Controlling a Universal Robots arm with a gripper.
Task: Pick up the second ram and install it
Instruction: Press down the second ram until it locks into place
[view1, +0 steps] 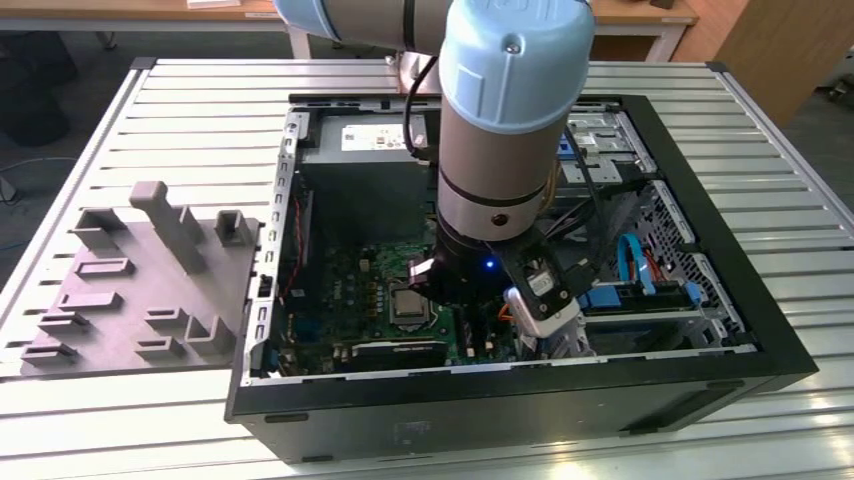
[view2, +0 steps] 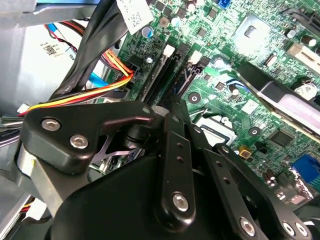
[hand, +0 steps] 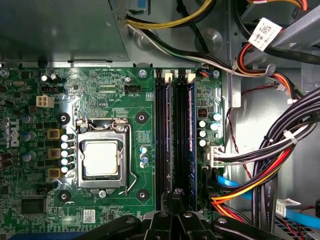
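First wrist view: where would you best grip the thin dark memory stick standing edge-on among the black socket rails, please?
Probably its upper long edge, pinching both flat faces, coming straight down: the thin dark memory stick stands on edge with black socket rails close on both sides, leaving only the top free.

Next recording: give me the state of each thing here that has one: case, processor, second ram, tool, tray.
computer case: lying on its side, side panel off, interior open.
processor: in its socket, frame closed over it, no cooler on top.
second ram: edge-on along the memory slots; whether fully seated cannot be told.
tool: down inside the case at the ram's end.
grey tray: flat on the table beside the case.
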